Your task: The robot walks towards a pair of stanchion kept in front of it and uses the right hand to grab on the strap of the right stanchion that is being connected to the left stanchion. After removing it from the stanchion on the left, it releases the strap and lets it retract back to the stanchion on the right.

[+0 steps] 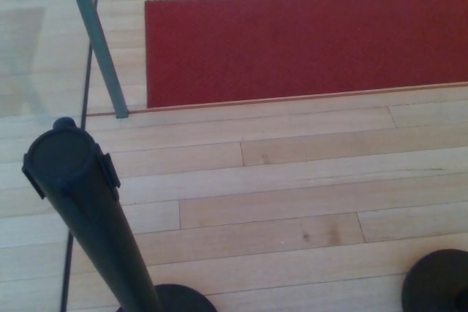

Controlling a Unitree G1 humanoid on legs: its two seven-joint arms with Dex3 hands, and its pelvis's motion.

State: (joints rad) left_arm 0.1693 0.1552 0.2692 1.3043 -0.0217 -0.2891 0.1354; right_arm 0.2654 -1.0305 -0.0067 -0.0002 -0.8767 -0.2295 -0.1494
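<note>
Filling the lower left of the frame, the left stanchion (88, 210) is being seen from above, its round cap uppermost and its base at the bottom edge. Only the dark base of the right stanchion (436, 281) is being shown, lower right. No strap can be made out. Neither hand is being shown, so their state cannot be told. A red carpet (307, 38) is lying across the upper frame.

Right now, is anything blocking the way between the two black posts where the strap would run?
Nothing visible does: only bare wooden floor lies between the left post and the right base. No strap or hand shows.
</note>
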